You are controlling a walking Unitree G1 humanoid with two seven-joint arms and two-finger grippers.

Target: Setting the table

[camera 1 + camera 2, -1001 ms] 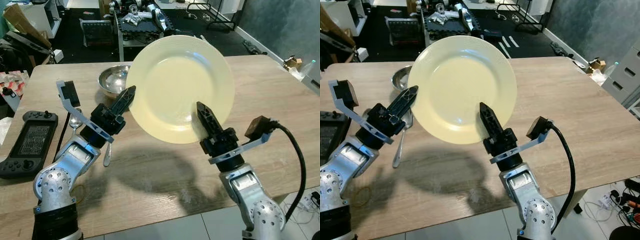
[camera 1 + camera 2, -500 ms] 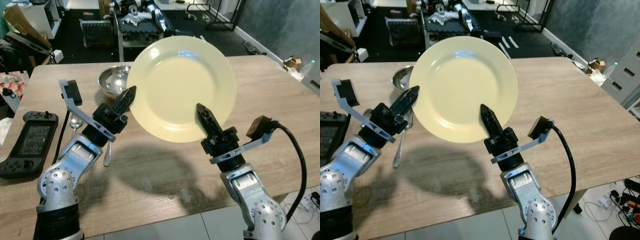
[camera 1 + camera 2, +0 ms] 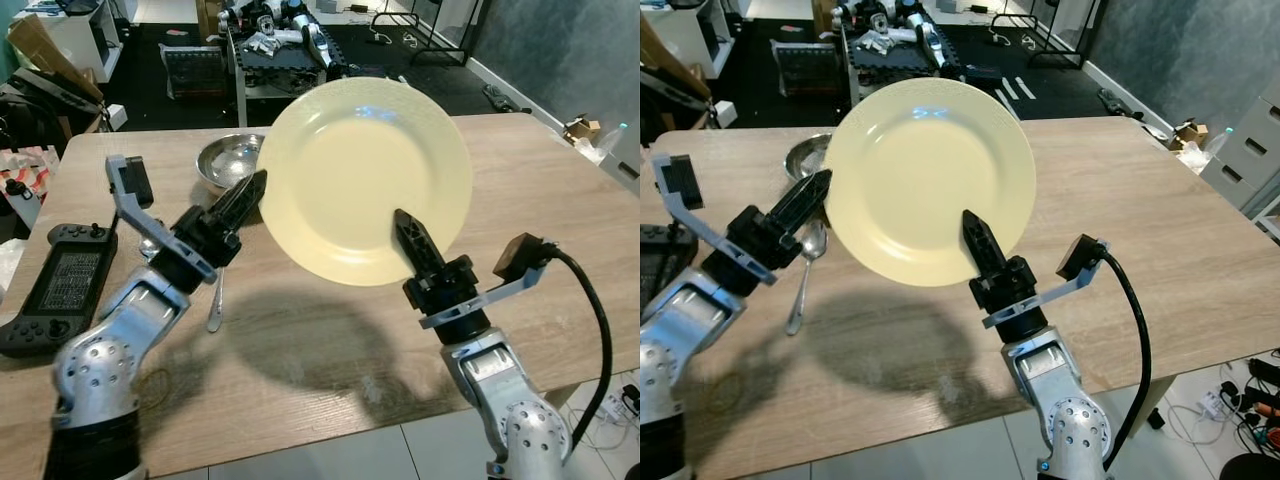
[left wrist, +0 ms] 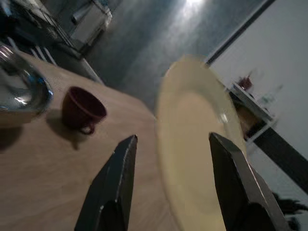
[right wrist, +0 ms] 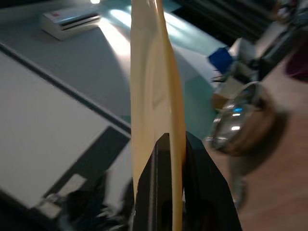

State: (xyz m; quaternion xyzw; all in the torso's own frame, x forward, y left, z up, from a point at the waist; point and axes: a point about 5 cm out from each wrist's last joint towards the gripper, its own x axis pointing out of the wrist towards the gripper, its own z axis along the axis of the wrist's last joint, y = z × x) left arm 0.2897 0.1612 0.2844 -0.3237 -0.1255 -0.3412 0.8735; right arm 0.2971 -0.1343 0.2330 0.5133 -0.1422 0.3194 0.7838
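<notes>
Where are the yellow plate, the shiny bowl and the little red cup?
yellow plate (image 3: 360, 175), left eye view, on its flat centre.
shiny metal bowl (image 3: 222, 160), left eye view, on its inside.
red cup (image 4: 82, 108), left wrist view, on its side wall.

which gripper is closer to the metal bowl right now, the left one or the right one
Left. The left gripper hovers open just in front of the metal bowl, beside the yellow plate's edge. The right gripper is farther off across the table, shut on the plate's lower rim.

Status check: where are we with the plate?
Right tool shut on yellow plate, held tilted above the table. Left tool open at its left edge. Steel bowl and spoon below.
</notes>
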